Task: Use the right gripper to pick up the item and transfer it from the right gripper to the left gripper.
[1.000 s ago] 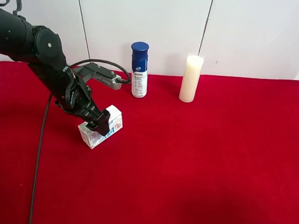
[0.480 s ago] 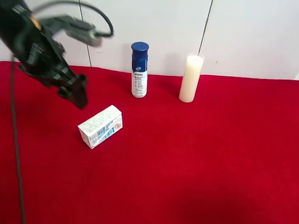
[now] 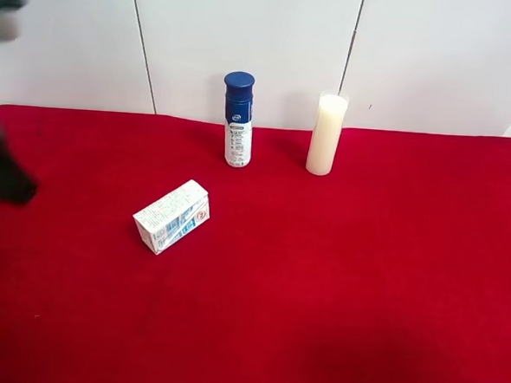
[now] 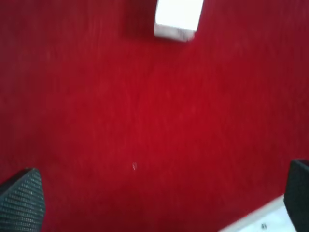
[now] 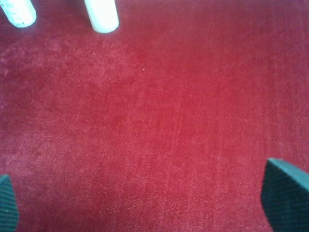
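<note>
Three objects rest on the red cloth point(image 3: 363, 276) in the exterior high view: the item point(image 3: 171, 216), a small white carton with light-blue print, lies on its side toward that view's left; a blue-capped white spray bottle point(image 3: 237, 119) stands upright near the back edge; and a tall cream-white cylinder point(image 3: 326, 133) stands upright beside the bottle, apart from it. The carton lies well apart from both standing objects and nothing touches it. At the far left edge of the exterior high view a blurred dark shape point(image 3: 3, 174) belongs to an arm; its details cannot be made out there. The left wrist view shows the left gripper point(image 4: 161, 198) with its two black textured fingers point(image 4: 21, 200) spread wide over bare cloth, holding nothing, with the carton point(image 4: 177, 18) visible beyond them, well apart. The right wrist view shows the right gripper point(image 5: 149, 198) likewise spread wide and empty above bare cloth, one dark finger point(image 5: 285, 193) at each lower corner; the bases of the bottle point(image 5: 18, 12) and the cylinder point(image 5: 101, 15) appear at the far edge of that view.
</note>
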Action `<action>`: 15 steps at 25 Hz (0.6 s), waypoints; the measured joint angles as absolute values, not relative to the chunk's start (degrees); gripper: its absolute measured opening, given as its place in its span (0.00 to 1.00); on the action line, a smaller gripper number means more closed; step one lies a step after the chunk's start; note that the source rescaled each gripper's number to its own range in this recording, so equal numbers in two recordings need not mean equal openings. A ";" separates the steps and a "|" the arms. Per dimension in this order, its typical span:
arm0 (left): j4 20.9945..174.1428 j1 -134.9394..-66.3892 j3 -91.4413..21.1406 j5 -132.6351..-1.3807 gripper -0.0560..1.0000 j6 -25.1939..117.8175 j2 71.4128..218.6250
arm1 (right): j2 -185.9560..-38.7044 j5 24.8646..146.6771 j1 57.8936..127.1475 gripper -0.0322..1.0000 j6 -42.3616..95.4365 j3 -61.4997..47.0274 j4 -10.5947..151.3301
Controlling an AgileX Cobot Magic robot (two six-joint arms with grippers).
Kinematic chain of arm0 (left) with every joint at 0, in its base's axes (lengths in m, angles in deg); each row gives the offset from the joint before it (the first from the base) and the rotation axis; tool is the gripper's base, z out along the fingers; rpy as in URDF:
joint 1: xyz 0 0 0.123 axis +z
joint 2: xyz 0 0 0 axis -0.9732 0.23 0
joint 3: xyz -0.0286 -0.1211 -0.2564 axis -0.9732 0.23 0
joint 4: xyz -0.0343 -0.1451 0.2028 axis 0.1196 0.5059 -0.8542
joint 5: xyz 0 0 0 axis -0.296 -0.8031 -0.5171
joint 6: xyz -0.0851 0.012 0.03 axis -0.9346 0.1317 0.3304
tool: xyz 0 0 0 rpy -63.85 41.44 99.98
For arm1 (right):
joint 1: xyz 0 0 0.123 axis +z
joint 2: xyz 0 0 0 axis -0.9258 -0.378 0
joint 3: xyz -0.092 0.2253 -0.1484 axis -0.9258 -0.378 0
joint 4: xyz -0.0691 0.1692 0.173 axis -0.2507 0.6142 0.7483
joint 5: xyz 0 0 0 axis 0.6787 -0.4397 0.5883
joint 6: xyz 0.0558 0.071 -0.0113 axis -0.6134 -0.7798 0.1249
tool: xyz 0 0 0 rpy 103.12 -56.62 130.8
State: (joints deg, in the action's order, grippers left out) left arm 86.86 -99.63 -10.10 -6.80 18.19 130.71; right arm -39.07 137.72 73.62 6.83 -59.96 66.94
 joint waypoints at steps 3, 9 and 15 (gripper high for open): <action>86.86 -99.63 -3.39 -6.01 1.00 17.12 120.73 | -39.07 137.72 73.62 1.00 6.83 -59.96 66.94; 86.86 -99.63 5.55 -3.47 1.00 16.55 99.59 | -39.07 137.72 73.62 1.00 6.83 -59.96 66.94; 86.81 -99.63 12.10 -4.80 1.00 16.39 81.04 | -39.07 137.72 73.62 1.00 6.83 -59.96 66.94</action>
State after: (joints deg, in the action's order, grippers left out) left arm 86.81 -99.63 12.10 -4.80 16.39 81.04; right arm -39.07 137.72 73.62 6.83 -59.96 66.94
